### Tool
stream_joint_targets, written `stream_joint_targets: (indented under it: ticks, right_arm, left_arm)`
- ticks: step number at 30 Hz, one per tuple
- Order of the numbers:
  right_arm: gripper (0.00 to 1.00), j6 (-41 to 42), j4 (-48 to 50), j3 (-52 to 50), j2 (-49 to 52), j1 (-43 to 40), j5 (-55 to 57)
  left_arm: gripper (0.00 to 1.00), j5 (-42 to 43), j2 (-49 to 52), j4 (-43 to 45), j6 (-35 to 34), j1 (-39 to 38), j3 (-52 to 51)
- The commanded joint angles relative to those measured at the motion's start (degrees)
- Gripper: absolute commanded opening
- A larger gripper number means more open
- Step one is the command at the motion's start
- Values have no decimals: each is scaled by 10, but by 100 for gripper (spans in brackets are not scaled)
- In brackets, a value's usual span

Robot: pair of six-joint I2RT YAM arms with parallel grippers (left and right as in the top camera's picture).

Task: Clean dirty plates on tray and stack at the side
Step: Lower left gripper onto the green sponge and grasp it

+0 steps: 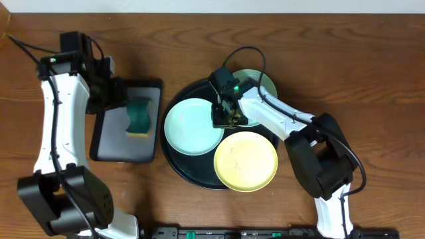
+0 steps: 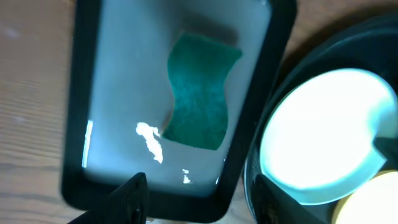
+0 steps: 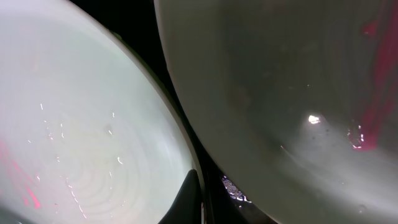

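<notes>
The round black tray (image 1: 176, 156) holds all three plates: a mint plate (image 1: 192, 126) on the left, a greener plate (image 1: 260, 85) at the back right and a yellow plate (image 1: 246, 161) at the front. My right gripper (image 1: 224, 114) is low over the tray between them, at the mint plate's right rim. The right wrist view shows two pale plates, one on the left (image 3: 74, 137) and one on the right (image 3: 280, 93), both with pink smears. One dark finger (image 3: 205, 199) lies at the left plate's rim and the other finger is hidden. My left gripper (image 2: 199, 208) is open above the rectangular tray.
A smaller rectangular black tray (image 1: 106, 149) with a grey inside lies left of the round tray and holds a green sponge (image 1: 139, 116); the sponge also shows in the left wrist view (image 2: 199, 93). Bare wood tabletop (image 1: 378, 79) surrounds both trays.
</notes>
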Motion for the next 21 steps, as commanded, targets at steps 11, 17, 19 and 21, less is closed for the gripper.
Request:
stream_joint_targets:
  ticks: [11, 17, 19, 21]
  right_arm:
    - [1, -8, 0, 8, 5, -5, 7]
    - [1, -8, 1, 8, 5, -5, 9]
    - [1, -8, 1, 8, 5, -5, 9]
    - [1, -8, 2, 8, 5, -5, 9]
  left_arm:
    - [54, 9, 23, 179, -2, -7, -174]
    - [53, 10, 43, 229, 28, -9, -196]
    - [52, 10, 52, 238, 39, -15, -196]
    - [50, 10, 59, 248, 48, -24, -196]
